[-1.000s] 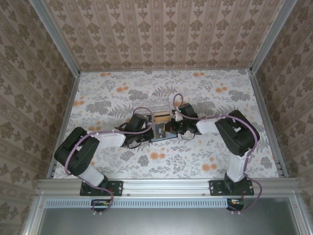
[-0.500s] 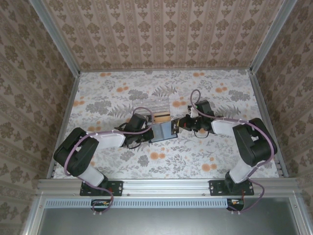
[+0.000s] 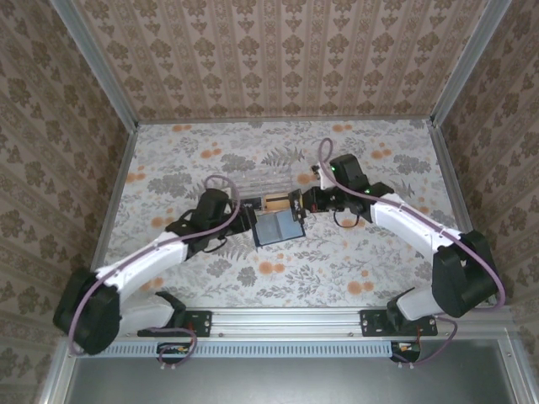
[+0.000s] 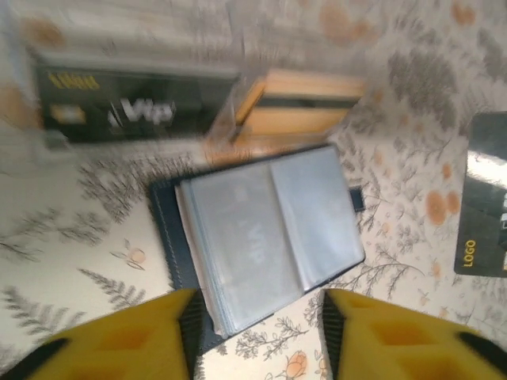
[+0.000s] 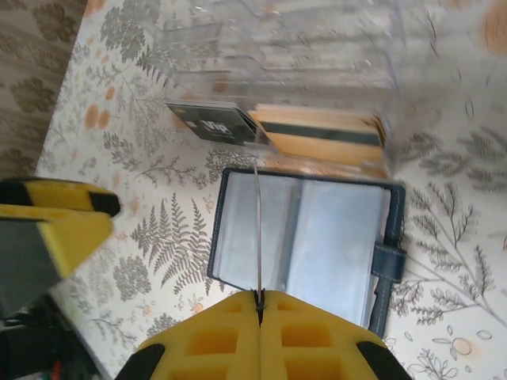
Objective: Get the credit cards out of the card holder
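The card holder (image 3: 276,227) lies open on the floral table, navy outside with pale blue-grey sleeves (image 4: 265,233) (image 5: 317,237). My right gripper (image 5: 259,299) is shut on a thin credit card (image 5: 258,229), seen edge-on above the holder. The same card shows as a dark card marked LOGO (image 4: 483,206) and as a dark sliver (image 3: 296,204). My left gripper (image 4: 257,336) is open, its yellow fingers (image 4: 119,344) just short of the holder's near edge, touching nothing. Two more cards, one black (image 4: 135,107) and one orange-tan (image 4: 297,107), lie in the clear box.
The clear plastic box (image 3: 269,187) stands just behind the holder, between the two grippers. Patterned walls enclose the table at the back and on both sides. The left gripper's yellow finger (image 5: 47,229) shows at the left of the right wrist view.
My left gripper has opened and drawn back to the left of the holder. My right gripper has pulled away from the holder to the right and back, with a dark card in it.
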`<move>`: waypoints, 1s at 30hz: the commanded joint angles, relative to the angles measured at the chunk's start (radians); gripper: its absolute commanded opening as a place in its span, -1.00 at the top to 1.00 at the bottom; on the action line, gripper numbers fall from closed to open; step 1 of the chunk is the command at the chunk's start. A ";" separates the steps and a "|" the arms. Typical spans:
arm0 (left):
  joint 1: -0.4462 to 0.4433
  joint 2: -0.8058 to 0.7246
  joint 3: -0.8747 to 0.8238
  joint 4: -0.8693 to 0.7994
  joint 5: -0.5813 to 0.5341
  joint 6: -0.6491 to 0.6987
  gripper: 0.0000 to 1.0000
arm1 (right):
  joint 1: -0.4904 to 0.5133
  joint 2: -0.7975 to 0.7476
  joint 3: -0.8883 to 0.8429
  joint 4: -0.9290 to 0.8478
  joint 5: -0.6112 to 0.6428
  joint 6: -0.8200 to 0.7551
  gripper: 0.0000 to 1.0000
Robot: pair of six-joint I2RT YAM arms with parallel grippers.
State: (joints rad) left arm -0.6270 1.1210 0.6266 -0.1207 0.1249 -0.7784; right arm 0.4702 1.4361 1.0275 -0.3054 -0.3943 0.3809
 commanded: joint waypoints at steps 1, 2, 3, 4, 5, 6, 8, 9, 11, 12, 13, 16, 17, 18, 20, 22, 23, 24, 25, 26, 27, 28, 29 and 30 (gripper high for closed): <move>0.035 -0.155 -0.036 -0.142 -0.085 -0.013 -0.32 | 0.077 0.037 0.135 -0.181 0.174 -0.186 1.00; 0.048 -0.204 -0.046 -0.173 -0.102 -0.018 -0.45 | 0.102 0.062 0.176 -0.202 0.205 -0.224 1.00; 0.056 -0.256 -0.053 -0.204 -0.119 -0.025 -0.61 | 0.120 0.084 0.206 -0.217 0.230 -0.253 1.00; 0.065 -0.316 -0.060 -0.239 -0.140 -0.030 -0.83 | 0.139 0.113 0.241 -0.226 0.259 -0.286 1.00; 0.074 -0.372 -0.067 -0.275 -0.160 -0.037 -0.99 | 0.156 0.143 0.273 -0.227 0.281 -0.322 1.00; 0.081 -0.415 -0.070 -0.306 -0.177 -0.042 -1.00 | 0.168 0.169 0.298 -0.227 0.292 -0.349 1.00; 0.096 -0.517 -0.078 -0.371 -0.210 -0.048 -1.00 | 0.203 0.224 0.355 -0.257 0.344 -0.430 1.00; 0.104 -0.554 -0.080 -0.393 -0.221 -0.050 -1.00 | 0.220 0.243 0.376 -0.259 0.356 -0.473 1.00; 0.116 -0.630 -0.082 -0.447 -0.246 -0.055 -1.00 | 0.259 0.286 0.407 -0.246 0.395 -0.583 1.00; 0.121 -0.662 -0.082 -0.463 -0.254 -0.054 -1.00 | 0.278 0.302 0.418 -0.238 0.429 -0.636 1.00; 0.126 -0.689 -0.082 -0.479 -0.261 -0.051 -1.00 | 0.302 0.323 0.432 -0.238 0.461 -0.702 1.00; 0.137 -0.740 -0.082 -0.515 -0.279 -0.050 -1.00 | 0.369 0.377 0.452 -0.199 0.552 -0.886 1.00; 0.140 -0.749 -0.081 -0.522 -0.280 -0.048 -1.00 | 0.387 0.396 0.462 -0.192 0.586 -0.938 1.00; 0.142 -0.754 -0.081 -0.526 -0.280 -0.047 -1.00 | 0.401 0.413 0.471 -0.188 0.608 -0.979 1.00; 0.144 -0.754 -0.080 -0.532 -0.275 -0.047 -1.00 | 0.424 0.453 0.503 -0.196 0.636 -1.058 1.00; 0.144 -0.754 -0.077 -0.537 -0.272 -0.048 -1.00 | 0.432 0.488 0.537 -0.206 0.654 -1.107 1.00; 0.146 -0.754 -0.076 -0.541 -0.271 -0.046 -1.00 | 0.434 0.504 0.551 -0.207 0.654 -1.134 1.00; 0.146 -0.754 -0.072 -0.547 -0.271 -0.047 -1.00 | 0.434 0.515 0.559 -0.206 0.657 -1.155 1.00; 0.147 -0.754 -0.067 -0.552 -0.272 -0.044 -1.00 | 0.434 0.526 0.567 -0.197 0.662 -1.174 1.00; 0.146 -0.756 -0.062 -0.558 -0.273 -0.042 -1.00 | 0.433 0.535 0.572 -0.182 0.667 -1.190 1.00; 0.147 -0.756 -0.057 -0.565 -0.275 -0.041 -1.00 | 0.433 0.542 0.574 -0.173 0.667 -1.210 1.00; 0.148 -0.758 -0.054 -0.570 -0.277 -0.039 -1.00 | 0.431 0.552 0.574 -0.160 0.668 -1.232 1.00; 0.147 -0.760 -0.049 -0.576 -0.278 -0.038 -1.00 | 0.431 0.559 0.574 -0.146 0.668 -1.251 1.00; 0.150 -0.762 -0.046 -0.582 -0.281 -0.037 -1.00 | 0.431 0.565 0.577 -0.145 0.664 -1.268 1.00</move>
State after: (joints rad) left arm -0.4885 0.3756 0.5549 -0.6647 -0.1329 -0.8185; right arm 0.9058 1.9747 1.5707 -0.4740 0.2348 -0.7753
